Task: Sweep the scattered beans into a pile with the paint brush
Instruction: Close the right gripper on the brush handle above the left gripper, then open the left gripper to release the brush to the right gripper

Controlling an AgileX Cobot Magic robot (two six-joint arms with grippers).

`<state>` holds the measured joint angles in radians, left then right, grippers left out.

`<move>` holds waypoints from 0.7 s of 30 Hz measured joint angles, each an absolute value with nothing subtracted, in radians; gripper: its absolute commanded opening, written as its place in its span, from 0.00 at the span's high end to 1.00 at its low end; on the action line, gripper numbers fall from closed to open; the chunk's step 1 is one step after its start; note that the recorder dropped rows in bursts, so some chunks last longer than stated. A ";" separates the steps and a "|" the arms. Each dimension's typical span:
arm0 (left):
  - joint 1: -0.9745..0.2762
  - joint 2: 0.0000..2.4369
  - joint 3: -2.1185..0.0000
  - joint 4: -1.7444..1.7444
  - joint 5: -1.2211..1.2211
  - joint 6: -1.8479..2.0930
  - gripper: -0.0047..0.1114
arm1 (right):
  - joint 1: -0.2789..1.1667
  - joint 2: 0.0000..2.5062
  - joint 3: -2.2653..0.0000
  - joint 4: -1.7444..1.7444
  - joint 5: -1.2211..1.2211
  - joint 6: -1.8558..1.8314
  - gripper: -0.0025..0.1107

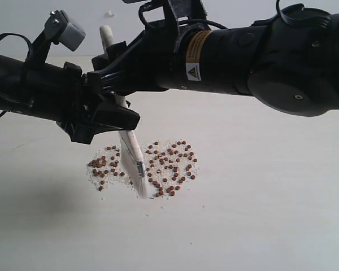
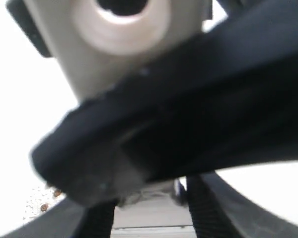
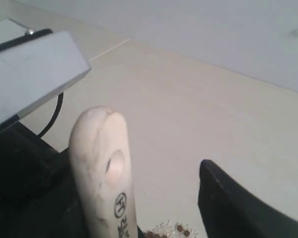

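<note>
- I have the paint brush (image 1: 131,151) held steeply above the table (image 1: 260,203). Its handle tips up toward the far left and its bristles (image 1: 142,189) hang in the air, in front of the spill in the view. The tips are clear of the surface, so they push no beans.
- The left gripper (image 1: 116,127) is clamped on the handle low down, just above the ferrule (image 1: 140,168). In the left wrist view the pale handle fills the gap between its two fingers. A grip that close to the head should give me firm control of the stroke.
- The right gripper (image 1: 107,73) reaches across from the right and straddles the upper handle with its jaws apart. In the right wrist view one finger (image 3: 228,203) stands clear of the wood, so it holds nothing. It may be there to steady the brush or to take it over; I cannot tell which.
- The beans (image 1: 172,164) lie mid-table in a loose spread mixed with whitish crumbs. There is a larger patch right of the bristles and a smaller one left of them. In the view the brush hangs between the two, so either patch can be drawn inward.
- I see no compact pile yet, so I judge most of the sweeping is ahead.
</note>
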<state>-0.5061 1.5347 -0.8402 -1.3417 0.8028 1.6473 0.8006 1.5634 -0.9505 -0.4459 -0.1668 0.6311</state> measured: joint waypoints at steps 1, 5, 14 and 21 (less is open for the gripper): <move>-0.506 1.535 -0.840 -1.344 0.805 1.647 0.96 | 0.801 1.563 -0.951 -0.444 -0.166 0.631 0.51; -0.506 1.535 -0.840 -1.343 0.805 1.647 0.96 | 0.801 1.563 -0.951 -0.444 -0.163 0.631 0.56; -0.506 1.535 -0.842 -1.369 0.805 1.662 0.96 | 0.803 1.563 -0.952 -0.437 -0.169 0.668 0.98; -0.506 1.535 -0.842 -1.375 0.805 1.668 0.90 | 0.803 1.563 -0.952 -0.437 -0.168 0.672 0.98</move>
